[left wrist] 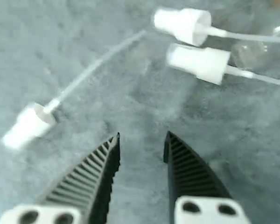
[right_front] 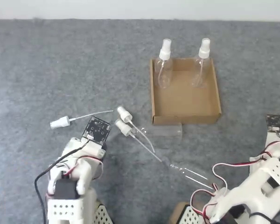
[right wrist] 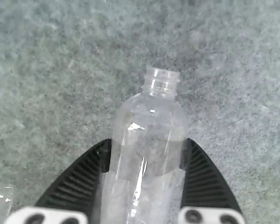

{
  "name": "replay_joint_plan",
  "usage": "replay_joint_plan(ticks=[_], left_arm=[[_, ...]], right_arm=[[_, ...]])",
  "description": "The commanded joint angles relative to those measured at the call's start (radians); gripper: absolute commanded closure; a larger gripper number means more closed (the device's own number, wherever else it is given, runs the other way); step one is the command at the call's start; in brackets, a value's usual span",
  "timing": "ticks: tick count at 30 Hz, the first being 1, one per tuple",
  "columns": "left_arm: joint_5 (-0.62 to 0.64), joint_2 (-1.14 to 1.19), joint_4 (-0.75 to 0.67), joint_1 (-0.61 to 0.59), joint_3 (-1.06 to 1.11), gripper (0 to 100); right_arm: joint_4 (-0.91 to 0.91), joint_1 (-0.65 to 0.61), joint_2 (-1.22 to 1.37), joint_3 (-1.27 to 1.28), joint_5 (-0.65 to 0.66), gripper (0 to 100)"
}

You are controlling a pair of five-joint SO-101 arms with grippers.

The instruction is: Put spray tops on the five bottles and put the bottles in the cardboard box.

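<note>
We see the cardboard box (right_front: 185,91) on the grey carpet (right_front: 60,60), with its open side up. Inside the box, the first capped bottle (right_front: 164,70) and the second capped bottle (right_front: 200,67) are at the far wall, apart from each other, and each one has its white spray top on. Outside the box, near its front corner on the side of the left arm (right_front: 74,172), lie a spray top (right_front: 124,114) and a second spray top (right_front: 122,127) just beside it, with their thin tubes pointing away along the front of the box. A third spray top (right_front: 60,122) lies well apart from the box, further on that same side, and its tube points back toward the box. Just before the front wall of the box we see a clear bottle (right_front: 168,131) lying on the carpet; it is faint and we cannot tell more about it. The left gripper (left wrist: 143,136) is above bare carpet with its jaws spread and nothing between them, and the three loose spray tops lie beyond its tips. The right gripper (right wrist: 145,143) is well apart from the box, on the near side, and it pinches the uncapped bottle (right wrist: 149,121). Its jaws press on both sides of the body, and the open threaded neck points away from the right arm (right_front: 252,196).
</note>
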Motion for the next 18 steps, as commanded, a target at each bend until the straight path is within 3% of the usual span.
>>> replay_joint_plan(ticks=[1, 5, 9, 15, 18], left_arm=[[-0.037, 0.0, -0.015, -0.123, -0.197, 84], [-0.094, 0.114, 0.008, -0.206, -0.383, 80], [-0.089, 0.399, 0.075, -0.258, -0.591, 80], [0.087, 0.878, 0.097, -0.331, -0.848, 80], [0.272, 1.073, 0.038, -0.345, -0.912, 80]], right_arm=[[-0.015, -0.001, -0.036, -0.009, 0.035, 89.3], [-0.016, -0.001, -0.036, -0.009, 0.034, 89.3], [-0.018, -0.001, -0.036, -0.009, 0.034, 89.3], [-0.013, -0.001, -0.038, -0.009, 0.035, 89.3], [-0.013, -0.001, -0.038, -0.009, 0.035, 89.3]])
